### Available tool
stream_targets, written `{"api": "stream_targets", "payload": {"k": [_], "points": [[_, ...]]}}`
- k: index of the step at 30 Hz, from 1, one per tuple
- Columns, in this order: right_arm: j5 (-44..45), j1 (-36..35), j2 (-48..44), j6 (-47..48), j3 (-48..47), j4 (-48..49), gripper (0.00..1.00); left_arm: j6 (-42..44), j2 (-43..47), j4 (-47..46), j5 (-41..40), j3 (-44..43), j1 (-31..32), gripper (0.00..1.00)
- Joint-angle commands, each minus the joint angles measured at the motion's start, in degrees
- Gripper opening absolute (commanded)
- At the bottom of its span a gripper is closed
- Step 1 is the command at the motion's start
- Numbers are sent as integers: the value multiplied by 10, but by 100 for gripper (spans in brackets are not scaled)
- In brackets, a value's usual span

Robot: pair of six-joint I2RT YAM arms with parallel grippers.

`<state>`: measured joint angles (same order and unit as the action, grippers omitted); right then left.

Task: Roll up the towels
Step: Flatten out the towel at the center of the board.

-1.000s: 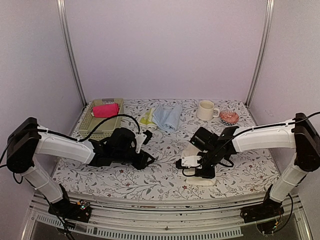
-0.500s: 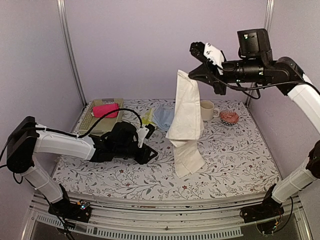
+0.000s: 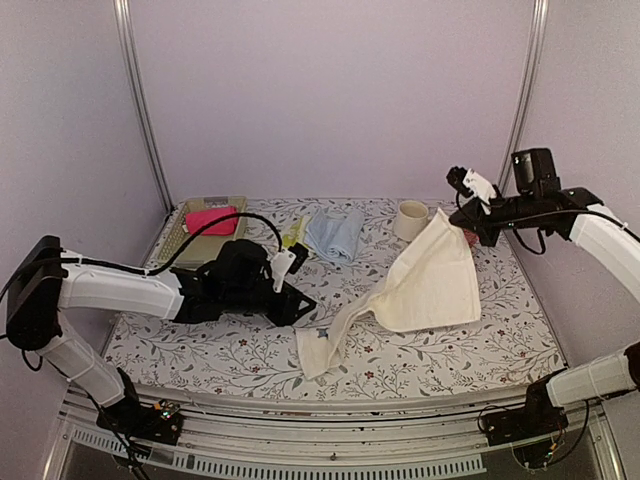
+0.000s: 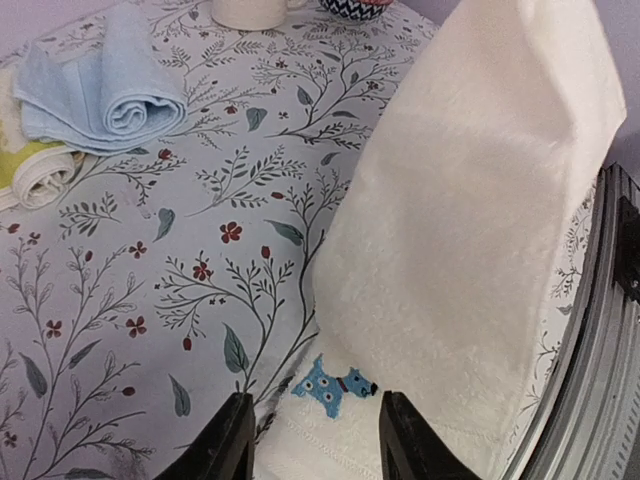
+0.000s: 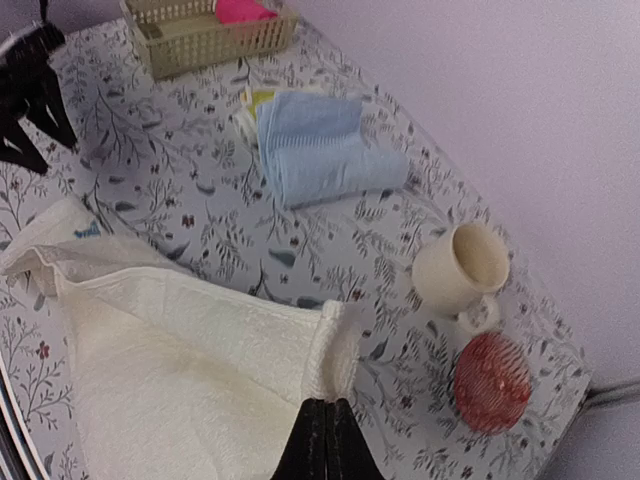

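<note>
Cream towel (image 3: pixel 430 285) corner pinched in clenched right hand (image 5: pixel 320 425), far end draped on surface (image 3: pixel 480 340), left hand (image 4: pixel 315 440) half-open over it

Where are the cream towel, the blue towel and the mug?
cream towel (image 3: pixel 430 285), top view, spread middle.
blue towel (image 5: pixel 325 150), right wrist view, folded top.
mug (image 5: pixel 460 270), right wrist view, its body.

Left wrist view: mug (image 4: pixel 250 12) cut off at 12 o'clock; yellow-green towel (image 4: pixel 15 158) at 9 o'clock, largely hidden beneath blue towel (image 4: pixel 110 85).
</note>
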<state>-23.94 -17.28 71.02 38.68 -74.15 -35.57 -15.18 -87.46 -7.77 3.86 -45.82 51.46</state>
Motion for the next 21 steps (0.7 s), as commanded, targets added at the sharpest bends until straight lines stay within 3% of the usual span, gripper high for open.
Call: {"api": "stream_targets", "payload": {"k": [1, 6, 7, 10, 12, 16, 21], "points": [[-3, 39, -43, 22, 196, 46, 3, 18, 13, 27, 6, 15, -3, 44], [27, 64, -98, 26, 302, 56, 5, 35, 17, 64, 49, 14, 7, 44], [38, 65, -102, 25, 311, 56, 10, 42, 20, 73, 56, 14, 15, 44], [79, 69, -94, 18, 323, 57, 42, 77, 31, 98, 64, 14, 61, 48], [85, 73, -81, 13, 323, 50, 50, 103, 32, 128, 53, 6, 98, 51], [72, 75, -63, 2, 314, 34, 57, 141, 14, 190, 35, -28, 162, 51], [69, 74, -28, -21, 302, 36, 57, 164, -53, 242, 18, -76, 202, 51]]}}
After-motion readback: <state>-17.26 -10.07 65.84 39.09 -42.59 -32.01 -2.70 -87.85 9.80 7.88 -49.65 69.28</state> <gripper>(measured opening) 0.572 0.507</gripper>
